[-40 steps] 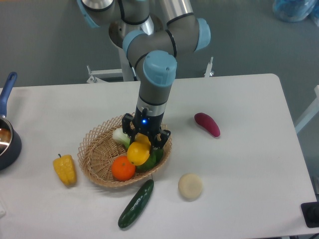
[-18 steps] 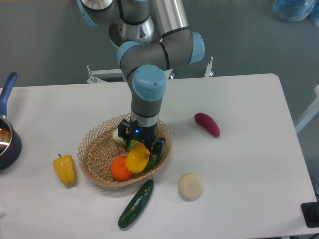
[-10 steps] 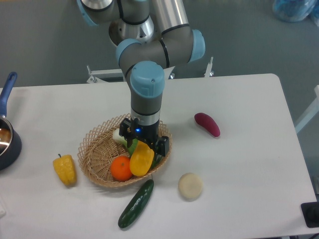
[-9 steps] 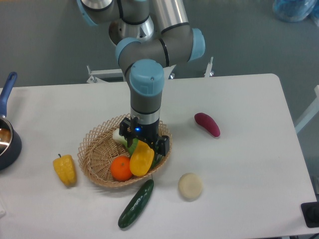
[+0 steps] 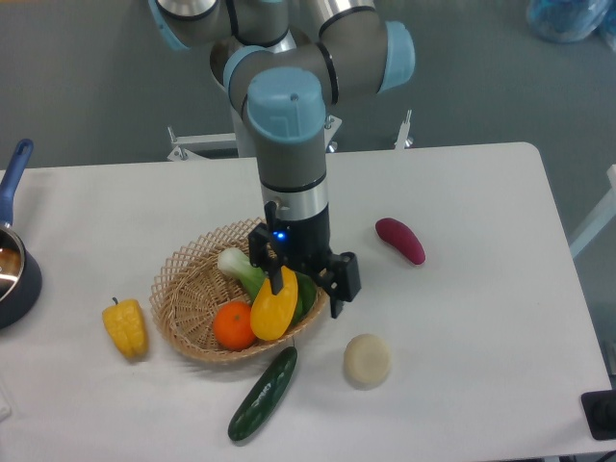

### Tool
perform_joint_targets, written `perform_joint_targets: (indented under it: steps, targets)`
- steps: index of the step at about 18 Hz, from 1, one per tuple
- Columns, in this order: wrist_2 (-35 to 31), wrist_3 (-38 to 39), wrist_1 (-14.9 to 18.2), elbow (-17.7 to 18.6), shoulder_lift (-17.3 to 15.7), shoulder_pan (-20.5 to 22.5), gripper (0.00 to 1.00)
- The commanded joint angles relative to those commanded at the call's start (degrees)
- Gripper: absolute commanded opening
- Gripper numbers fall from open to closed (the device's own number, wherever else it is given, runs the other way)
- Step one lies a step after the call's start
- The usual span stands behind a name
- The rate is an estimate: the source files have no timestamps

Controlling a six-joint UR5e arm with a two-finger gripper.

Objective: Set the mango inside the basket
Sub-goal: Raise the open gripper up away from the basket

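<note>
The mango [image 5: 272, 304] is a glossy yellow-orange oval lying in the basket [image 5: 179, 279], leaning against its right rim next to the orange [image 5: 234, 326]. My gripper [image 5: 306, 279] is rising well above the basket's right side with its jaws spread wide. The left finger [image 5: 276, 262] appears over the mango's top end. The right finger [image 5: 342, 281] is outside the rim. Nothing is held between them.
The basket also holds a pale green-white vegetable [image 5: 237, 266] and a dark green one [image 5: 303, 295]. A cucumber [image 5: 263, 393] lies just in front of the basket, a white round item [image 5: 368, 360] to its right, a yellow bell pepper [image 5: 126, 328] at left, a purple eggplant [image 5: 399, 240] at right, a blue pot [image 5: 12, 269] at the far left edge.
The gripper has opened and let go of the mango, which now rests in the basket. The gripper has shifted a little right and turned, its right finger swinging out past the rim.
</note>
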State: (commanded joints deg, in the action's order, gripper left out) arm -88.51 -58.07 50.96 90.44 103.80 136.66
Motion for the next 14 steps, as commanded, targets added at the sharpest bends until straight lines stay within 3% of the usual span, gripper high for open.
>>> perform_joint_targets:
  steps: [2,8,14]
  targets:
    - [0.00,-5.09,1.68,0.17,-0.87,1.23,1.00]
    - [0.18,-22.67,1.60,2.54,-2.55,9.84,1.00]
    - [1.14,-23.66,1.33,3.95,-4.22,11.61,1.00]
